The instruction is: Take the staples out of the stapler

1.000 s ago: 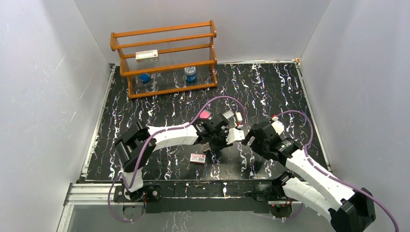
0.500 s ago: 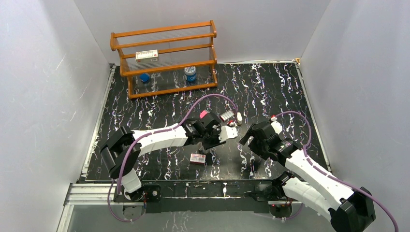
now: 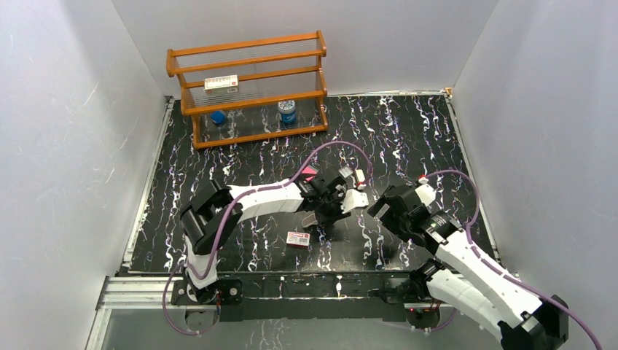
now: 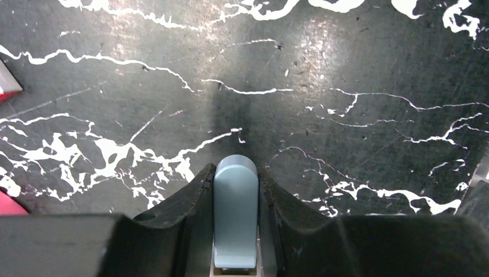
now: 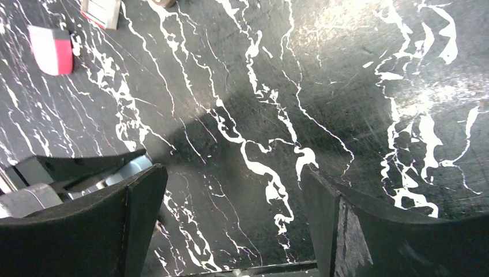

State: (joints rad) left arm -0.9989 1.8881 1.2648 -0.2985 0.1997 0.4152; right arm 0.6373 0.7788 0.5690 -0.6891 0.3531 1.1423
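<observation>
My left gripper (image 4: 235, 190) is shut on the light-blue stapler (image 4: 235, 213), whose rounded end sticks out forward between the two black fingers, just above the black marbled table. In the top view the left gripper (image 3: 347, 203) is at the table's middle, facing the right gripper (image 3: 376, 209) at close range. My right gripper (image 5: 233, 196) is open and empty, its jaws wide apart over the bare table. In the right wrist view the stapler's tip (image 5: 131, 169) shows just above the right gripper's left finger. The stapler's metal parts and staples are hidden.
A flat white box with a red label (image 3: 297, 238) lies near the front. A pink block (image 3: 309, 173) and two small items (image 3: 346, 173) lie behind the grippers. A wooden rack (image 3: 248, 87) stands at the back left, holding another box (image 3: 221, 84) and blue items.
My left gripper, holding the stapler, drew back to the left and then came right again, close to the right gripper. The right arm shifted only slightly.
</observation>
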